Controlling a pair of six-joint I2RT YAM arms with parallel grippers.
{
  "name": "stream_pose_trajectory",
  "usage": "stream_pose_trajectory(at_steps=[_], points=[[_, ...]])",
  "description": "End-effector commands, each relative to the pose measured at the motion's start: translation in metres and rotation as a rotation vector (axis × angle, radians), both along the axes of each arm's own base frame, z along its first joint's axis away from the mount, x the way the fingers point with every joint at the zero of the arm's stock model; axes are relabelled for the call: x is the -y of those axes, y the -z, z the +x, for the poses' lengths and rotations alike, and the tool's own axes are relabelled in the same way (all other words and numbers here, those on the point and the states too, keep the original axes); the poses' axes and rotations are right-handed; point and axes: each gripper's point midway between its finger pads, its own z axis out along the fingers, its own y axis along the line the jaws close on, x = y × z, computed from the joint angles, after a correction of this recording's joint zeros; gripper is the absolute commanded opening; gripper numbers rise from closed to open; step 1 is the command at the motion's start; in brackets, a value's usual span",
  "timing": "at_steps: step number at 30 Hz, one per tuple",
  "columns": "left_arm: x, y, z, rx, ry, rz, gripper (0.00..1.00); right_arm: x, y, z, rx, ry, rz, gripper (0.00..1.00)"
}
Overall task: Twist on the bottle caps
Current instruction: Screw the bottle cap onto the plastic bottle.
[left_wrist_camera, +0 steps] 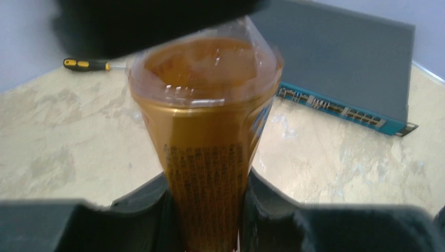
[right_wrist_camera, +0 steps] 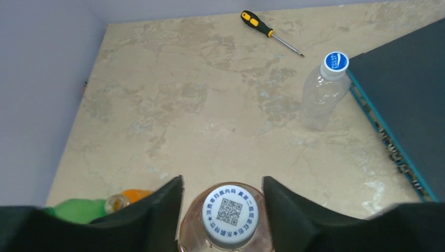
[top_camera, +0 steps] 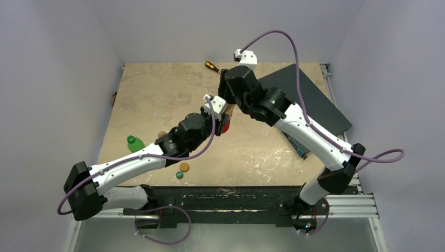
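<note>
Right gripper (right_wrist_camera: 222, 184): jaws part-open, straddling the round white plastic cap (right_wrist_camera: 230, 214), slim gap either side, nothing pinched. Cap sits on the neck of the amber-orange plastic bottle (left_wrist_camera: 207, 157), which the left gripper (left_wrist_camera: 207, 195) clamps tight by its body over mid-table. Step, as judged: threading this cap; seating unconfirmed. Next: close on cap, twist again, left holding firm. Further out: clear plastic bottle (right_wrist_camera: 321, 100) already blue-capped; green plastic bottle (top_camera: 135, 143), loose orange cap (top_camera: 184, 167) and dark green cap (top_camera: 179, 175) wait near the front-left
</note>
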Motion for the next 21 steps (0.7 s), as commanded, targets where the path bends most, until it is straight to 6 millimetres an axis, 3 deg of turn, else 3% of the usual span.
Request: stream_pose_trajectory(at_steps=[1, 2, 4, 11, 14, 21], points=[[0.002, -0.037, 0.001, 0.134, 0.027, -0.044, 0.00, -0.013, -0.005, -0.026, -0.074, -0.181, 0.049, 0.75], [0.005, -0.032, -0.003, 0.131, 0.059, -0.035, 0.00, -0.007, -0.010, -0.025, -0.069, -0.200, 0.062, 0.85], [0.006, -0.021, -0.010, 0.129, 0.112, 0.016, 0.00, 0.000, -0.017, -0.027, -0.065, -0.262, 0.067, 0.92], [0.003, 0.011, -0.024, 0.118, 0.188, 0.061, 0.00, 0.016, -0.012, -0.050, -0.117, -0.394, 0.039, 0.81], [0.002, 0.014, -0.025, 0.128, 0.195, 0.054, 0.00, 0.019, 0.000, -0.060, -0.159, -0.417, 0.020, 0.71], [0.006, 0.016, -0.029, 0.147, 0.226, 0.045, 0.00, 0.021, 0.022, -0.065, -0.208, -0.428, -0.008, 0.68]])
